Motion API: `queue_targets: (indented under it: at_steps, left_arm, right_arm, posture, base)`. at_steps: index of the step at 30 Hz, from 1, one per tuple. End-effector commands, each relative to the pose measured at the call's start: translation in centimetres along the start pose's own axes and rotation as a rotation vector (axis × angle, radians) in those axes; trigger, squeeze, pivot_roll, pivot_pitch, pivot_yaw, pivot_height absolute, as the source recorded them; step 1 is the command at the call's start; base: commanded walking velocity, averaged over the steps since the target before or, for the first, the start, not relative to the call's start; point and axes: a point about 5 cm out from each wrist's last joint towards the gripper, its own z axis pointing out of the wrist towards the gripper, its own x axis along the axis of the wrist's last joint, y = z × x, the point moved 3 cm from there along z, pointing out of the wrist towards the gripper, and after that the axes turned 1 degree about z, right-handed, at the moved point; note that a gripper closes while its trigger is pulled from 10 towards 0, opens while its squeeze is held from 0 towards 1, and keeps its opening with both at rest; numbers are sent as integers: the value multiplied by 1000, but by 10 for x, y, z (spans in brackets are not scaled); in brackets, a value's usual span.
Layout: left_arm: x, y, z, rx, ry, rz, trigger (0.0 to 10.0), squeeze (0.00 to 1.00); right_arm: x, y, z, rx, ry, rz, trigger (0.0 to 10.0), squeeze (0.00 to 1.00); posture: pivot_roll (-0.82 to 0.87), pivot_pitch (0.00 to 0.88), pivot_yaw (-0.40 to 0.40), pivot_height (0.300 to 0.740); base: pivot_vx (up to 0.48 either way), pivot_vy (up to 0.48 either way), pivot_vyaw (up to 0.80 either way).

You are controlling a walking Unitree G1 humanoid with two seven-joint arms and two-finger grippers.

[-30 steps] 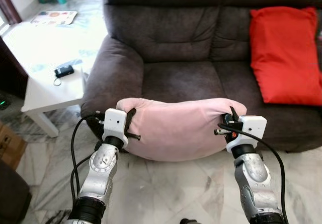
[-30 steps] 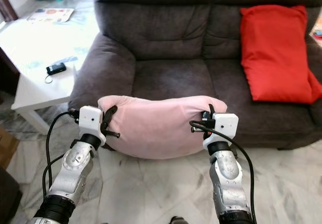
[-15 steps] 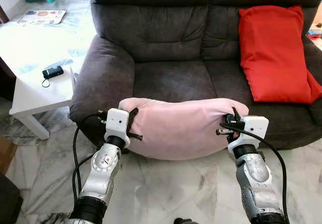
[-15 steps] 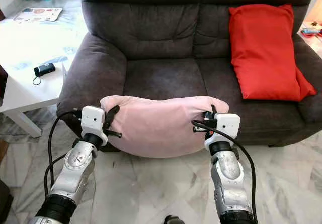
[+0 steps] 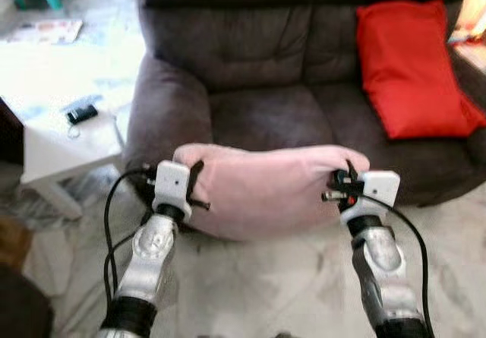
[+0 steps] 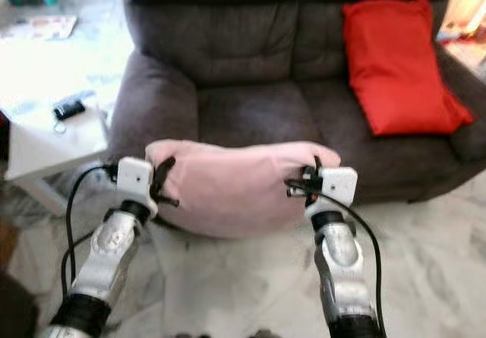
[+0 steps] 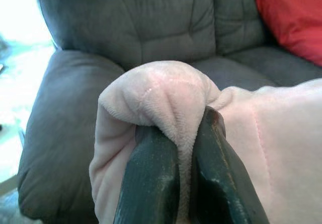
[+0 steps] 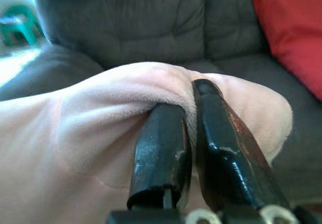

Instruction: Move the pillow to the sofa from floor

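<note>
A pale pink pillow (image 5: 269,190) hangs in the air between my two arms, just in front of the dark grey sofa (image 5: 266,57). My left gripper (image 5: 196,186) is shut on the pillow's left corner, its black fingers (image 7: 151,178) pinching a fold of pink cloth. At the pillow's right corner my right gripper (image 5: 343,182) is shut too, with cloth squeezed between its fingers (image 8: 161,153). The pillow sags in the middle, level with the front of the left seat cushion (image 5: 262,118).
A red cushion (image 5: 410,68) leans on the sofa's right seat and back. A white low table (image 5: 61,137) with a small black device (image 5: 80,114) stands left of the sofa's arm. Marble floor (image 5: 258,292) lies below the arms.
The view has shifted and blurred as the camera moved, the sofa now sitting a bit higher in frame. Both grippers still hold the pillow the same way.
</note>
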Motion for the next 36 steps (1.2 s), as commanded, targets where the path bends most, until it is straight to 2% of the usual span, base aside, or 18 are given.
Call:
queue_targets:
  at_steps: [1, 12, 36]
  left_arm:
    - [6, -1, 0, 6, 28, 11, 10000, 0]
    - [18, 0, 4, 7, 53, 9, 10000, 0]
    - [20, -2, 5, 7, 56, 7, 10000, 0]
  right_arm:
    - [22, 8, 5, -29, 91, 0, 10000, 0]
    - [22, 7, 6, -25, 91, -5, 10000, 0]
    - [25, 5, 6, -17, 113, -7, 10000, 0]
  posture:
    - [-77, 129, -21, 740]
    - [-72, 129, -18, 740]
    - [-67, 132, -12, 740]
  base:
    - [0, 0, 0]
    - [0, 0, 0]
    - [310, 0, 0]
